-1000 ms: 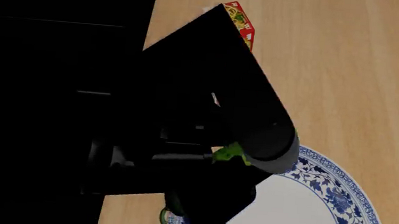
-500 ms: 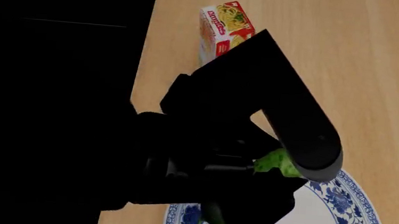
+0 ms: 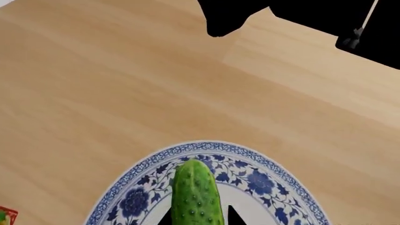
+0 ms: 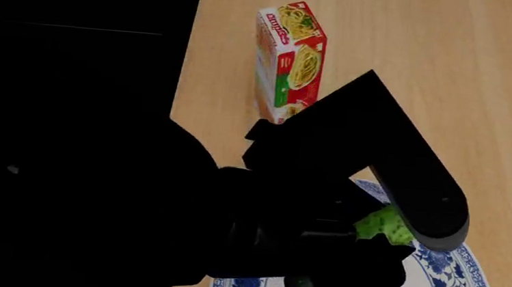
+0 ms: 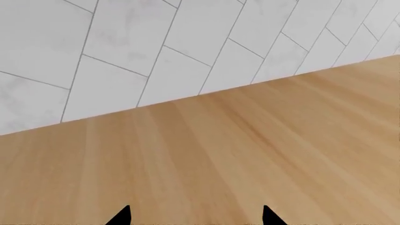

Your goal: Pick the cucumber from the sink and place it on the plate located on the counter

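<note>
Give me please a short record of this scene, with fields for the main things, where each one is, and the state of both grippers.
cucumber: held between the left gripper's fingertips, above the plate, not yet set down
plate: white with blue floral rim, on the counter
counter: light wood
noodle box: standing on the counter, beyond the plate, beside the sink
sink: black, at the head view's left
left gripper: shut on the cucumber
right gripper: open, holding nothing, over bare counter facing a tiled wall

Head and left wrist views both over plate (image 3: 250, 178).
</note>
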